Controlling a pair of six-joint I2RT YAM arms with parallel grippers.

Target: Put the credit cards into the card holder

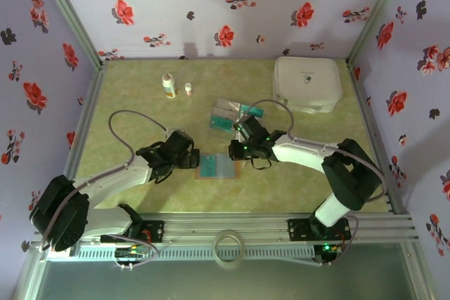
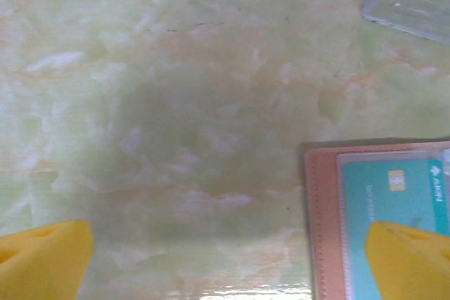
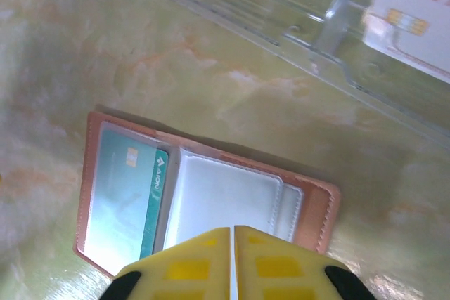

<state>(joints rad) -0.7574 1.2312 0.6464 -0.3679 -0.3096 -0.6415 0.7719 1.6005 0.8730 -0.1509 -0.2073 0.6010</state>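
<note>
One teal credit card (image 3: 126,194) sits sleeved in the open card holder (image 3: 320,209), which lies flat on the table (image 3: 70,47). The right gripper (image 3: 232,233) hovers above it, fingers pressed together, apparently empty. The left gripper (image 2: 228,233) is spread wide beside the holder. The next step is probably fetching another card from the clear tray (image 3: 330,19).

One card holder (image 3: 225,198) lies open on the one bench (image 1: 295,187), with one teal credit card (image 3: 123,194) in its sleeves. One clear tray (image 3: 281,29) carries more: two teal cards (image 1: 252,109) (image 1: 221,124) and two silver-grey cards (image 1: 226,105) can be made out from above, any others too small to count. Two bottles, a larger bottle (image 1: 169,86) and a smaller bottle (image 1: 188,89); one white case (image 1: 306,83); one ring (image 1: 227,246); two pincers, the left pincer (image 2: 225,261) and the right pincer (image 3: 232,258)
</note>
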